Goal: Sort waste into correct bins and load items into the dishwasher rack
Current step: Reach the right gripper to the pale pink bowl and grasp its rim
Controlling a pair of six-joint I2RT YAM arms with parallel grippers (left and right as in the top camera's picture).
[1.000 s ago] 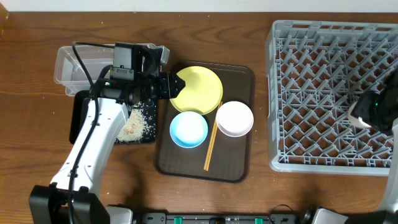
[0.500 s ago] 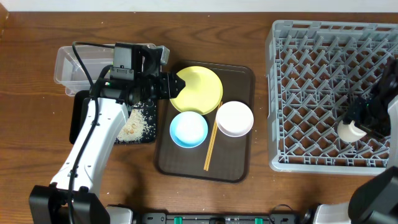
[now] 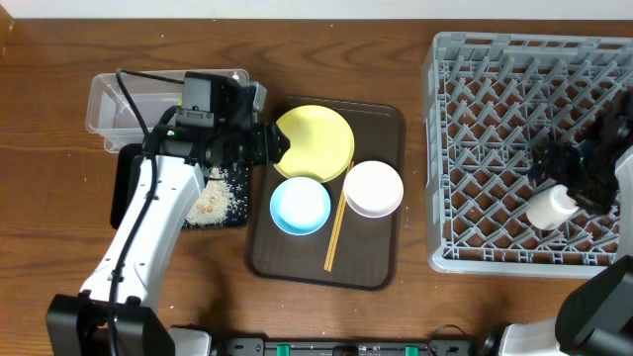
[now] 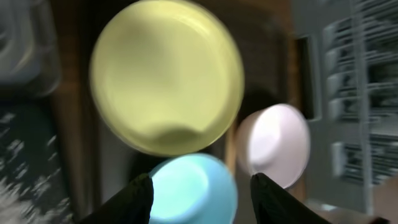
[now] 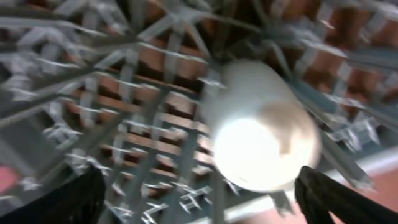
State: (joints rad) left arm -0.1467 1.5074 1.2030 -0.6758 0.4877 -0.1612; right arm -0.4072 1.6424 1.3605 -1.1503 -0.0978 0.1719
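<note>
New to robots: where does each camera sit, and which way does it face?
Overhead: above the table, looking straight down; both arms show.
Left wrist: on that arm, facing the yellow plate; left hand shows.
Right wrist: on that arm, facing the cup in the rack; right hand shows.
Overhead shares plate and cup.

black tray: half hidden by left arm | rack: right edge cut off | cup: blurred
</note>
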